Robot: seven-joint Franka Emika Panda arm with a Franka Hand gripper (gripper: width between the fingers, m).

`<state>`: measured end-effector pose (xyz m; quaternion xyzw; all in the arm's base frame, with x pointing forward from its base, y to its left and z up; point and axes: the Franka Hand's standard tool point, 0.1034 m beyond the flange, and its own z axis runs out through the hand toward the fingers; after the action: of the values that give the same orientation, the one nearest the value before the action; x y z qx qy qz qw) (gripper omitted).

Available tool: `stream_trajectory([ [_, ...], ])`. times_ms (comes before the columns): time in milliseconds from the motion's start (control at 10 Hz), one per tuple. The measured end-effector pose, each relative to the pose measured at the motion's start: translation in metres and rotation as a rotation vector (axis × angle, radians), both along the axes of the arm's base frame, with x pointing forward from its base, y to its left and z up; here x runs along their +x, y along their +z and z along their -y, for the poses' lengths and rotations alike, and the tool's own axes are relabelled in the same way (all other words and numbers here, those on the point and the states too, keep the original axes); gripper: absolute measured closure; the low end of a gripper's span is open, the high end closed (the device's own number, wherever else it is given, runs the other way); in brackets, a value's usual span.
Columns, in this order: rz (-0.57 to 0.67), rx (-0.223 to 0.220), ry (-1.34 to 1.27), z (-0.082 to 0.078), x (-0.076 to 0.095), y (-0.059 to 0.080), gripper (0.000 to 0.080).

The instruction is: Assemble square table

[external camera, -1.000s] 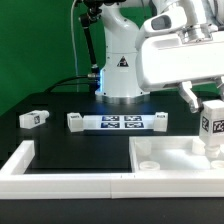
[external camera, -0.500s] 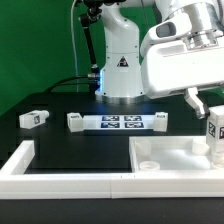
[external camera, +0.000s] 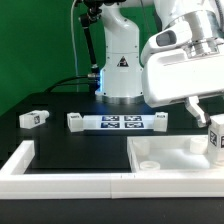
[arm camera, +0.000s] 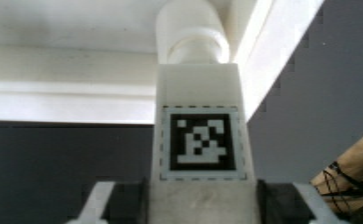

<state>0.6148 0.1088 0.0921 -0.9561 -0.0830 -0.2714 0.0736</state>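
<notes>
Gripper (arm camera: 192, 205) narrowly clamped on leg block (external camera: 215, 137), upright over the square slab (external camera: 165, 152) at the exterior view's right edge; you want it centred on the corner pocket (hidden from here); lower slowly; hold it plumb.

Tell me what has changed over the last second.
The gripper, shut on a leg block, moved down and slightly toward the exterior view's right, lowering the block toward the square slab. Nothing was let go. The slab, the loose leg block and the marker board stayed put.
</notes>
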Motion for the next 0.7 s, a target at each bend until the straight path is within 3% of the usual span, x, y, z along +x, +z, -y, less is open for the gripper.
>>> stream_trajectory([
  [300, 0.028, -0.012, -0.041, -0.0051, -0.0048, -0.0049, 0.0509],
  [500, 0.055, -0.058, -0.066, -0.0082, -0.0059, -0.0050, 0.0508],
  [700, 0.044, -0.063, -0.054, -0.0078, -0.0058, -0.0067, 0.0499],
])
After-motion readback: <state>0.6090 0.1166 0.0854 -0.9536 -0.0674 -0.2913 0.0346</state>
